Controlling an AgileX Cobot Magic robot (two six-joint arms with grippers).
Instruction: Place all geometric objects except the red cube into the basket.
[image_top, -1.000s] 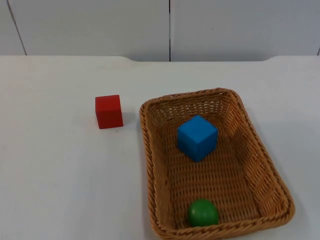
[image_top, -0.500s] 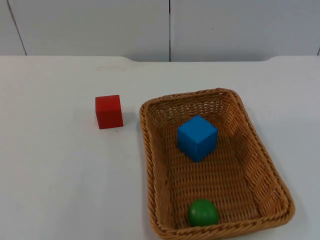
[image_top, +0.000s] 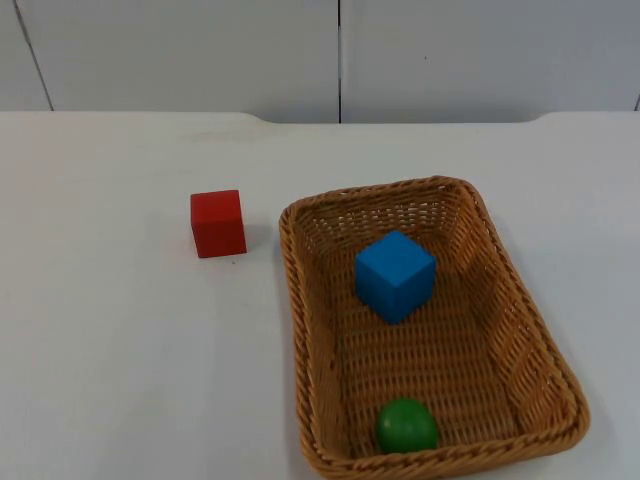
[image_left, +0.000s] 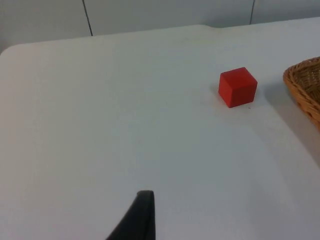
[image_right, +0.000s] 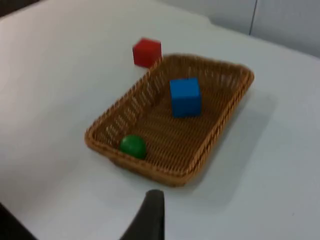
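Nothing has moved since the earlier top views: both blocks, the ball and the basket lie exactly where they lay a second ago. Nearest in the top view, the green ball (image_top: 406, 425) rests on the floor of the wicker basket (image_top: 300, 330), close against its near wall; farther in, the blue cube (image_top: 395, 276) sits in the basket's far half, apart from the ball. Beyond the basket's far left corner, just beside the rim but not touching it, the red cube (image_top: 218, 223) stands alone on the white bench (image_top: 110, 350). The left gripper (image_left: 141, 216) hangs back over bare bench, well short of the red cube (image_left: 238, 87), with the basket's rim (image_left: 304, 87) off to its side; the right gripper (image_right: 152, 215) hangs short of the basket's near wall (image_right: 150, 169), ball and blue cube lying beyond it. With one fingertip of each on show, I cannot tell whether either is wide or narrow. By my reading the sorting step is finished: every shape but the red cube is in the basket. What remains calls for no grasp; both arms are moving, and the red cube should be left alone.
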